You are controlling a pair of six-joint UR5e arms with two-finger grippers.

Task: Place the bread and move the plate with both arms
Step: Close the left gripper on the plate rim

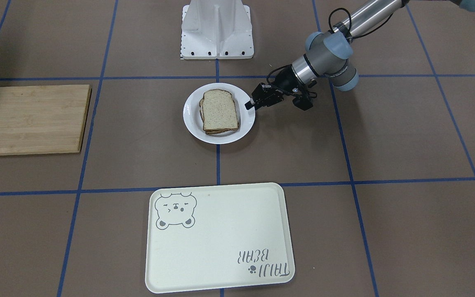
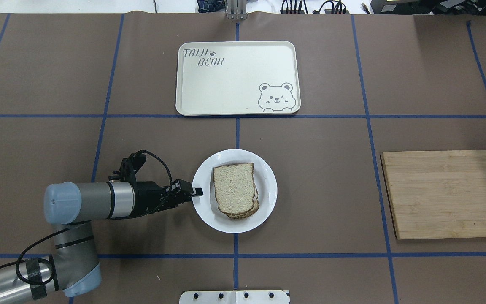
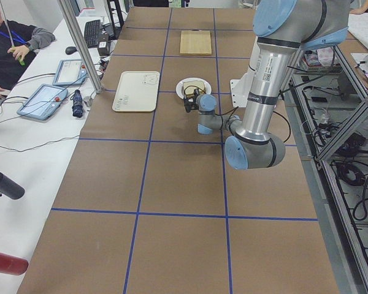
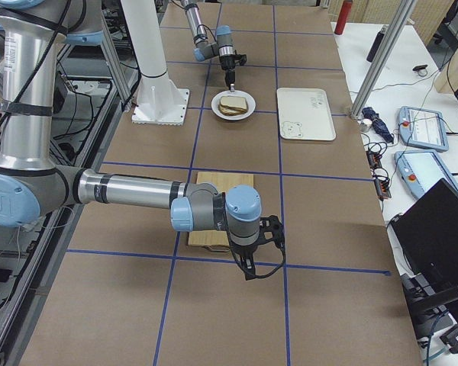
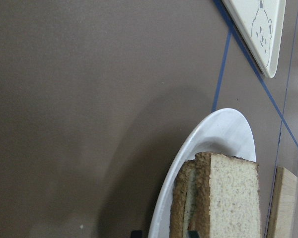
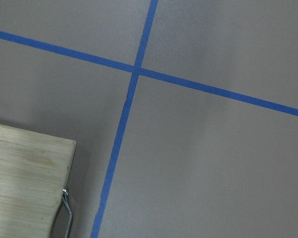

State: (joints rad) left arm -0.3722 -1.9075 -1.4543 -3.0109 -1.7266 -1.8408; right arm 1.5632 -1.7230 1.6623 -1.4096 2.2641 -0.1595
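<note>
In the front-facing view, the plate (image 1: 190, 114) sat on the brown table (image 1: 406, 136). The bread (image 1: 219, 109) lay flat in the plate's middle, topping a small stack of slices. The left gripper (image 1: 250, 104) reached to the plate's rim on the robot's left side, tips right at the edge. A cream tray (image 1: 221, 239) lay near the plate, on the side away from the robot's base. A wooden board (image 1: 29, 119) lay well apart from the plate, to the robot's right.

From overhead, the left arm (image 2: 87, 200) lay nearly level. Its gripper's black tip just overlapped the plate's rim, beside the bread but not touching it.

The left wrist camera showed two dark fingertips (image 5: 136, 233) at the bottom edge. They stood apart with the plate's rim between them, so the jaws were parted and straddled the rim rather than pinching it. The stack's crusts rose just inside that rim.

In the exterior left view, the near arm bent down to the plate, and a person (image 3: 9, 43) sat at a side desk well apart from it.

In the exterior right view, the right gripper (image 4: 246, 263) hung far from the plate, by the board's near edge. Whether its jaws were parted or closed, I could not tell.

The right wrist camera showed a corner of the board, a metal loop (image 6: 67, 213) beside it and crossing blue tape (image 6: 134, 69).
</note>
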